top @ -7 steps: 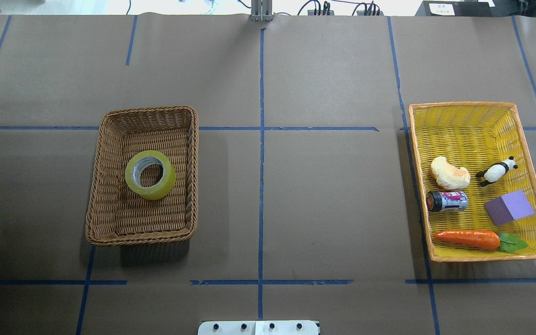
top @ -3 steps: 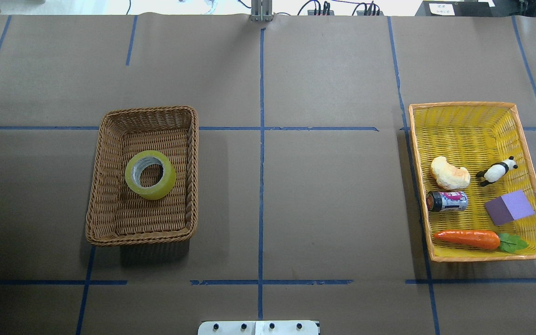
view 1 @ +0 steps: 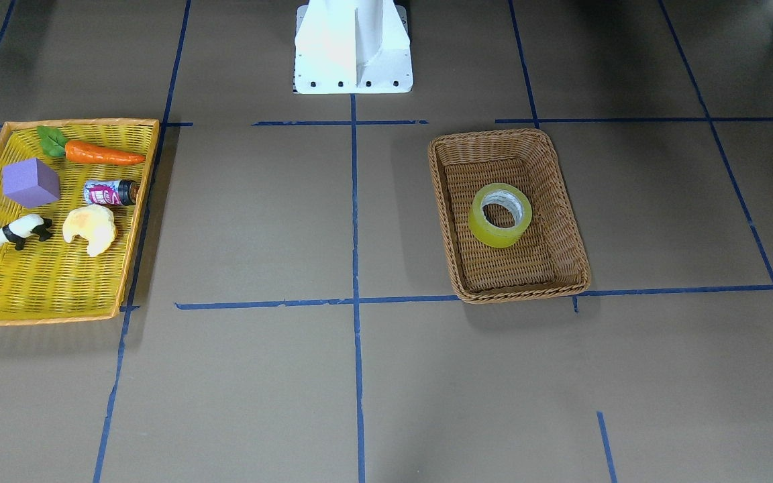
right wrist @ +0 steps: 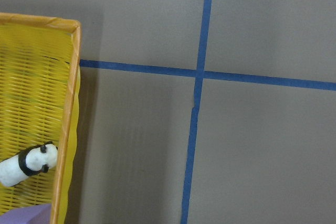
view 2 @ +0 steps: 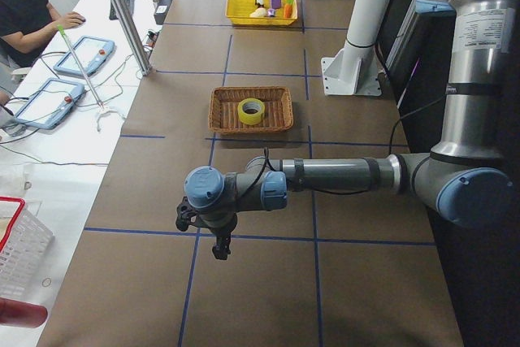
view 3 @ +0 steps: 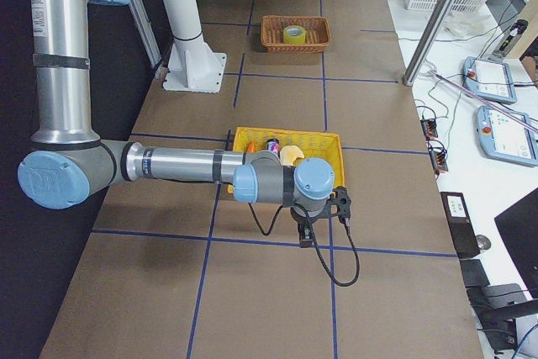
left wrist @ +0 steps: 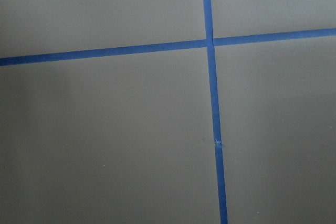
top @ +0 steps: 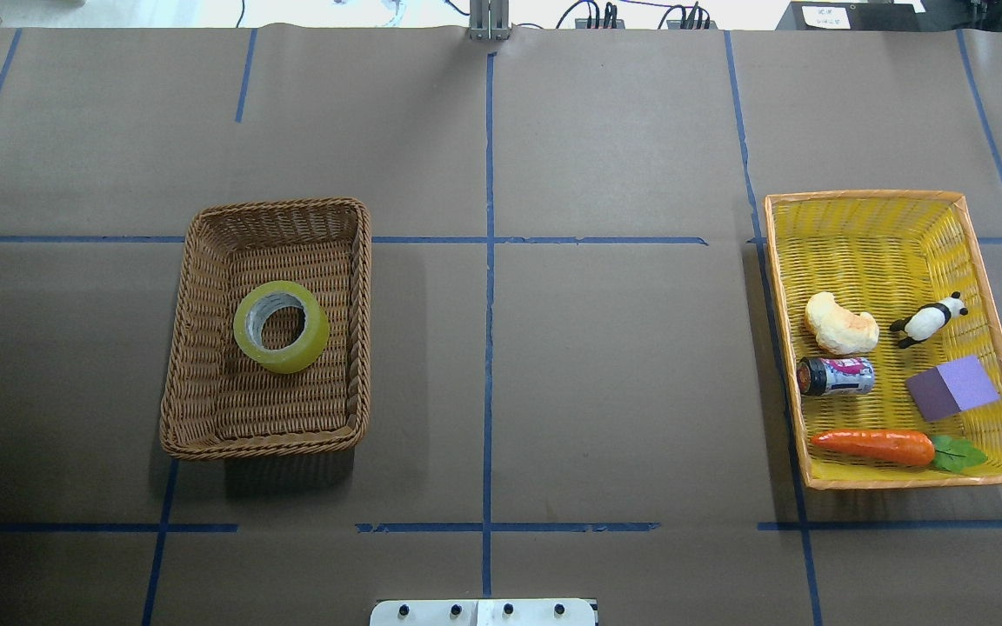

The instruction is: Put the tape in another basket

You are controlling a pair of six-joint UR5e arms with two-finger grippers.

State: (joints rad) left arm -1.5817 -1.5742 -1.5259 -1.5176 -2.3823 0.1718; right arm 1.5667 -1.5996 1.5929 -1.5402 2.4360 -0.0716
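Note:
The tape (top: 294, 358) is a yellow-green roll lying flat in the middle of the brown wicker basket (top: 279, 206). Both also show in the front view, tape (view 1: 494, 235) in basket (view 1: 487, 134), and in the side views, tape (view 2: 251, 119) and tape (view 3: 293, 40). My left gripper (view 2: 219, 245) hangs over bare table well short of the basket (view 2: 219, 111). My right gripper (view 3: 304, 237) hangs just past the yellow tray's end. Both grippers show only in the side views, so I cannot tell whether they are open or shut. Nothing shows held in either.
A shallow yellow tray (top: 866, 196) with an orange rim stands on the right side. It holds a croissant (top: 840, 323), a panda figure (top: 927, 320), a small can (top: 838, 376), a purple cube (top: 953, 389) and a carrot (top: 875, 445). The robot base (view 1: 353, 47) stands at the middle of the table's near edge.

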